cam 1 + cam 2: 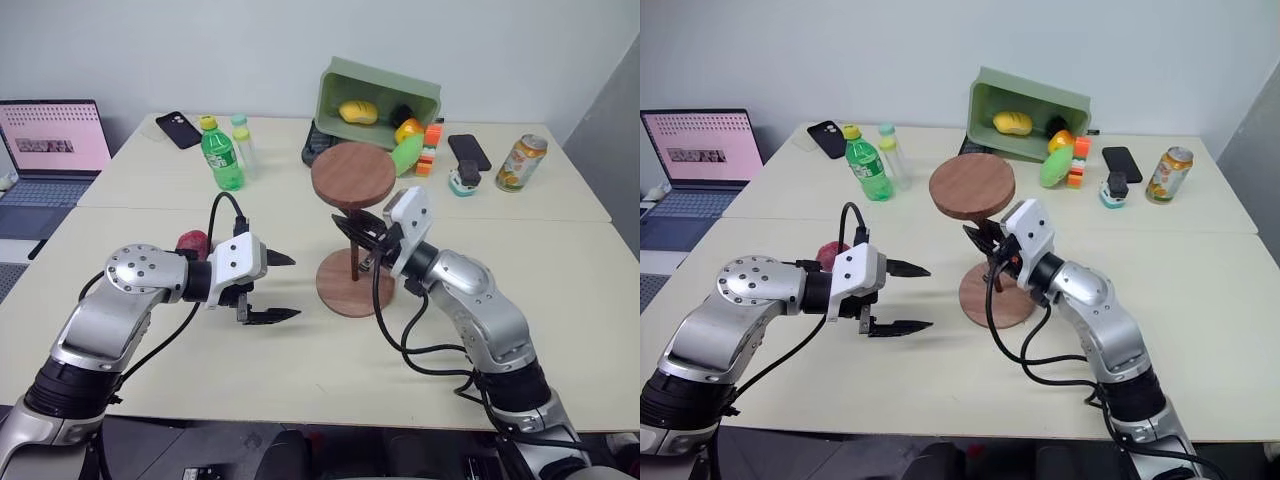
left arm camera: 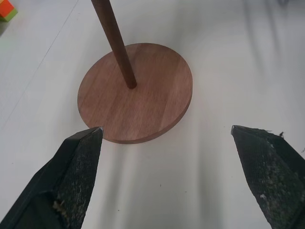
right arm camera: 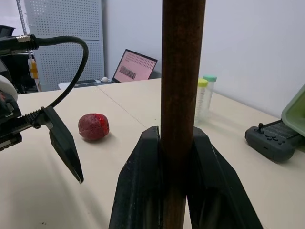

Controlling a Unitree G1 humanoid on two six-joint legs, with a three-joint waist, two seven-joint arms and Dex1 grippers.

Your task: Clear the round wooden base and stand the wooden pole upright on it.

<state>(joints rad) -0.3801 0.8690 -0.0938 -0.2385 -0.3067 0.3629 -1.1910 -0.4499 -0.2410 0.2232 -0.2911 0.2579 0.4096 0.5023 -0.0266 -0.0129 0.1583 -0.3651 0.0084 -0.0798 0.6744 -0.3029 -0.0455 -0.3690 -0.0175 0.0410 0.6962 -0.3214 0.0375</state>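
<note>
Two cream tables (image 1: 200, 360), grey wall, left pincer (image 1: 272, 287) wide, right pincer (image 1: 372, 240) gripping wooden pole (image 1: 353, 262)

The left end effector (image 1: 272, 287) hovers on the near left, fingers spread wide, pointing right. The right end effector (image 1: 368, 243) is clamped tight, reaching in from the right.

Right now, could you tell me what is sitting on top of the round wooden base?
Only the wooden pole stands on the round wooden base, near its middle, gripped by the right gripper. The rest of the base's top is bare; the exact contact point is visible below the gripper.
</note>
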